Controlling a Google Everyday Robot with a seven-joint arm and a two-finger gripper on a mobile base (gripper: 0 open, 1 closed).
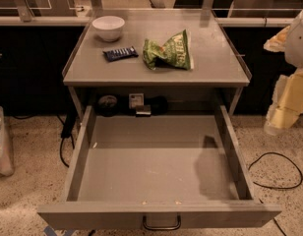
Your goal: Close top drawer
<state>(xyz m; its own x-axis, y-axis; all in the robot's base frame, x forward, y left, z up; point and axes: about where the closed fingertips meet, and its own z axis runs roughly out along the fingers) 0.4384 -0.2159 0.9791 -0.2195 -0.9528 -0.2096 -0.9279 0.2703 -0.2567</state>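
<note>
You have the whole push left: the top drawer (141,168) stands pulled far out. Your tool (285,104) hangs off its right side, apart; its grip is open.

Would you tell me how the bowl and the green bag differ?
The bowl is white and upright; the bag is green, crumpled, lying down. The bowl sits back left; the bag nearer the middle. Both rest on the cabinet. The pincer hangs right of the open drawer.

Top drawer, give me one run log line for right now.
top drawer open, crumbs inside | handle free | tool at right, apart from drawer | bowl, bar, chip bag on cabinet top
</note>
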